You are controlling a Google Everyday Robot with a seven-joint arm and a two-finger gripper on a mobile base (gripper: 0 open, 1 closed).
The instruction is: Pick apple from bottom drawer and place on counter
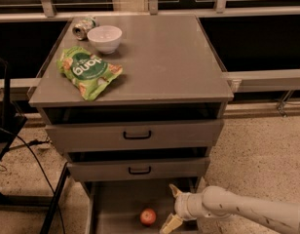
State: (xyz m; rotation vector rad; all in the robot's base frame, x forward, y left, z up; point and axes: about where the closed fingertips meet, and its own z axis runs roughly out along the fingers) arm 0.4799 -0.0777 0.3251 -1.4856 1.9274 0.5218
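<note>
The apple, small and red, lies on the grey floor of the pulled-out bottom drawer, near the middle of its width. My gripper is over the drawer's right side, just right of the apple and apart from it. Its two tan fingers are spread wide, one toward the cabinet and one toward the front. It holds nothing. The counter is the flat grey top of the cabinet above.
On the counter stand a white bowl, a tipped can behind it and a green chip bag. The two upper drawers with black handles are shut. A black stand and cables are at the left.
</note>
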